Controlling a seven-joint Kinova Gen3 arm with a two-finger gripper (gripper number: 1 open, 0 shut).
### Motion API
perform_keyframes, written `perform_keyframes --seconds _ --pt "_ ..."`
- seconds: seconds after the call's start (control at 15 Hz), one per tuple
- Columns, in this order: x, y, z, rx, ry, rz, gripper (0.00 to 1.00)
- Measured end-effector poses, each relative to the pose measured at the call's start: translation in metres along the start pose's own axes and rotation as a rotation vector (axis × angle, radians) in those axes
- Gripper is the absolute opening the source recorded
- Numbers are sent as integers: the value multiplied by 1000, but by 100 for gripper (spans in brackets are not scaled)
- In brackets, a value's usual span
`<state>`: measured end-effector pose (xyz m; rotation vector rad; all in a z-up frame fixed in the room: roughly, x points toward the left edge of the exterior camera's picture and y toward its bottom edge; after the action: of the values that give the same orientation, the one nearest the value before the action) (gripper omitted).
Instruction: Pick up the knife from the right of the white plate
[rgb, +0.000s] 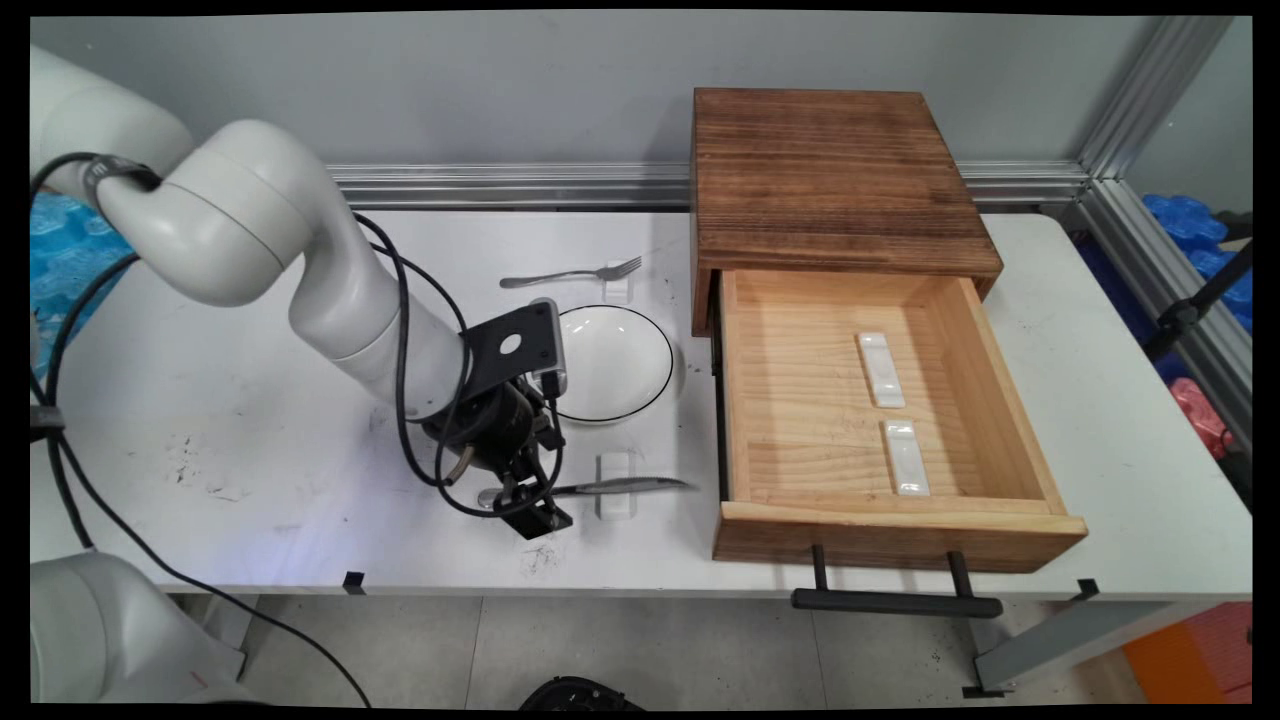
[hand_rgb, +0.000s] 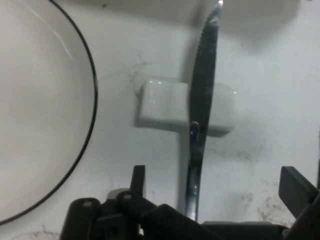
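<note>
— What do we count around the end effector (rgb: 533, 497)?

— One knife (rgb: 620, 487) between its fingers, and one white plate (rgb: 608, 363) just beyond it.

— And rests?

— We see four white rests: one under the knife (rgb: 616, 470), one under the single fork (rgb: 572, 275) past the plate (rgb: 618, 291), and two in the one open wooden drawer (rgb: 1010, 400) well off from it (rgb: 880, 369) (rgb: 906, 457).

My arm (rgb: 330, 290): smooth white rounded links, thick joints. Black cables (rgb: 405, 330) loop along it. A black plate (rgb: 510, 350) with one round hole sits above my black gripper (rgb: 530, 500).
</note>
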<state>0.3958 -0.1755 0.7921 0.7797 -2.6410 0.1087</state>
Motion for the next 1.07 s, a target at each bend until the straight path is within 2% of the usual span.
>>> perform_keyframes --seconds 1.07 --pt "-3 -9 13 12 9 83 100"
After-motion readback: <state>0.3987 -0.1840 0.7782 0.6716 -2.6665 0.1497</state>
